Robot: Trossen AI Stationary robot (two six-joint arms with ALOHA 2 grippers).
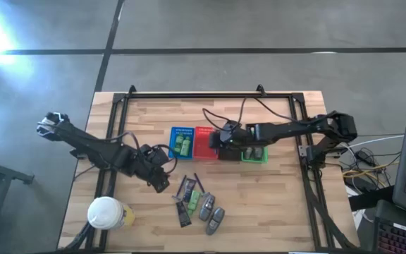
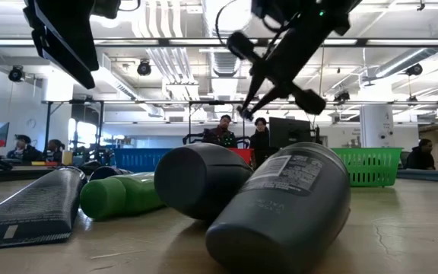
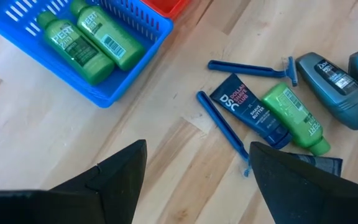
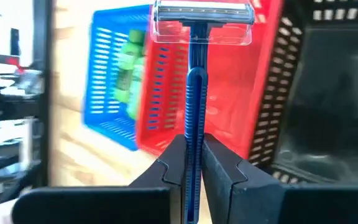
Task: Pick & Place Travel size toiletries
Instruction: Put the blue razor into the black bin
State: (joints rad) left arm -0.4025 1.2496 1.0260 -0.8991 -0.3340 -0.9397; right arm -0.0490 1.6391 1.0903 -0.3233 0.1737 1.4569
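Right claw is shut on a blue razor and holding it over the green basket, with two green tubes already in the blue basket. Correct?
Not quite. The right claw is shut on the blue razor, but the right wrist view shows it over the red basket, not the green one. The two green tubes are in the blue basket.
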